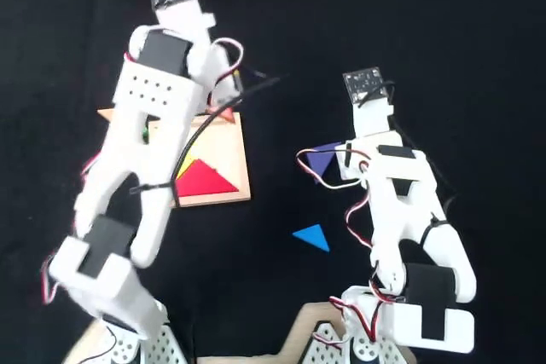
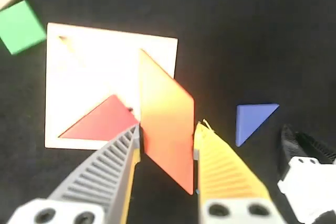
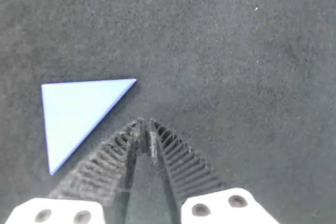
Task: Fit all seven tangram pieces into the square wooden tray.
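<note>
**Left claw holds an orange piece over the tangram tray**

The square wooden tray (image 2: 105, 56) lies on black cloth, with a red triangle (image 2: 100, 121) inside it along one side. Above the tray's edge, the left gripper (image 2: 168, 128) pinches an orange parallelogram (image 2: 163, 95) by its opposite edges, with the piece tilted up on end. It looks thin, stiff, light and probably smooth, so an edge grip near its middle seems safest. Well apart from the tray, the right gripper (image 3: 145, 127) points down at the cloth. Its fingers are pressed together on nothing, just beside a blue triangle (image 3: 73, 111).
</note>
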